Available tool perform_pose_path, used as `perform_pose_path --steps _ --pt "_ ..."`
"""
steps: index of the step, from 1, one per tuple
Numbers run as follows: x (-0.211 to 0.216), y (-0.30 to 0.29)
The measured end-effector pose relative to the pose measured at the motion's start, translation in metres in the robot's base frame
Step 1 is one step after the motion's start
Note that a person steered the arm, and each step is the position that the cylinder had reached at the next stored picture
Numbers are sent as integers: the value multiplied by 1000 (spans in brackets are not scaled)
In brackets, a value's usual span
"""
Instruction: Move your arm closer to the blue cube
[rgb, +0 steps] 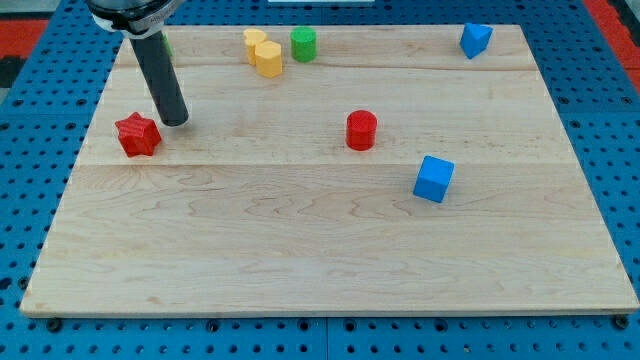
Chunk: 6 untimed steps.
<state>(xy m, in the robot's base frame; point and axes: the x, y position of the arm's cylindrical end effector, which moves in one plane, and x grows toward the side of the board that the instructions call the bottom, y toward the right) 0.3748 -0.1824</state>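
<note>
The blue cube (434, 179) sits on the wooden board (300, 250), right of centre. My tip (176, 122) rests on the board at the view's left, far to the left of the blue cube. It stands just right of a red star-shaped block (138, 134), close to it or touching it. The dark rod rises from the tip toward the view's top left.
A red cylinder (361, 130) stands between my tip and the blue cube. A yellow block (264, 52) and a green cylinder (303, 44) sit near the top edge. A blue wedge-like block (475, 39) lies at the top right. Something green (167, 45) peeks out behind the rod.
</note>
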Motion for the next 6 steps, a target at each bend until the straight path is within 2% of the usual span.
perform_pose_path --steps 3,4,5,6 --pt "0 -3" --pt "9 22" --pt "40 103" --pt "90 180"
